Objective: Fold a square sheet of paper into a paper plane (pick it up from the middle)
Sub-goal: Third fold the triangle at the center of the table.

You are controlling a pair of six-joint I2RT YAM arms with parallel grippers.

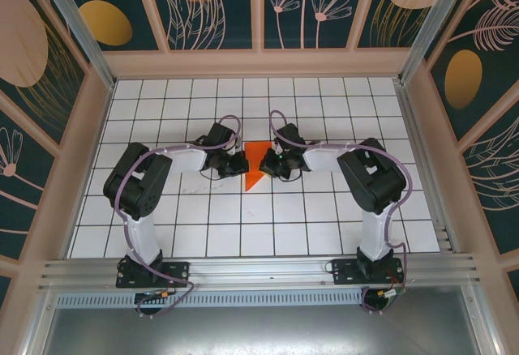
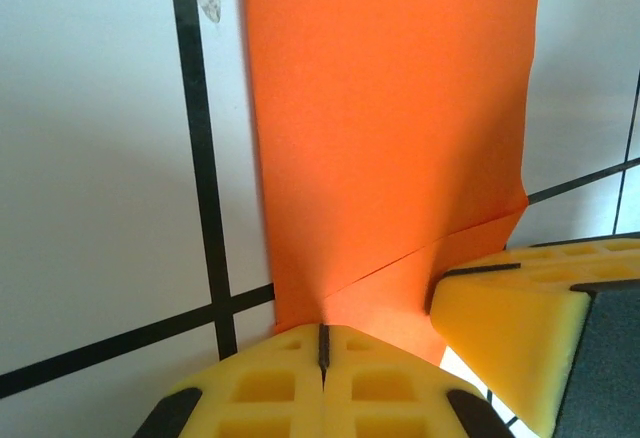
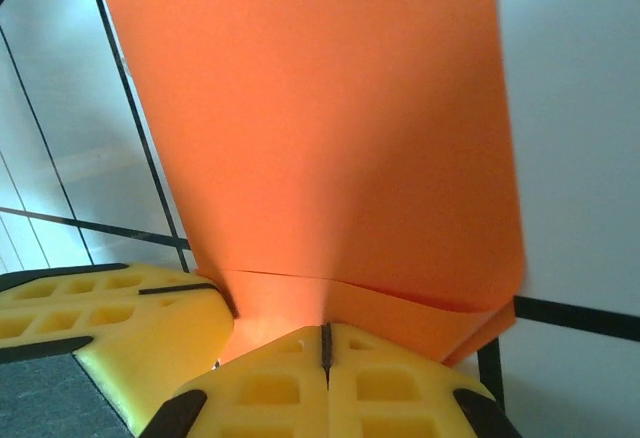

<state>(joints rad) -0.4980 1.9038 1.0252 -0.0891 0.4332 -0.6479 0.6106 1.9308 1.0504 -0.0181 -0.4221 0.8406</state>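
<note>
Orange-red sheet of paper (image 1: 254, 164): plain, unmarked, partly folded. Layers overlap along a diagonal crease. Wide at the far end, tapering to a near point. Position: middle of white gridded table (image 1: 243, 233).

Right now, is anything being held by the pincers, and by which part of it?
The folded orange paper. Left pincer and right pincer both pinch its folded end, side by side.
</note>
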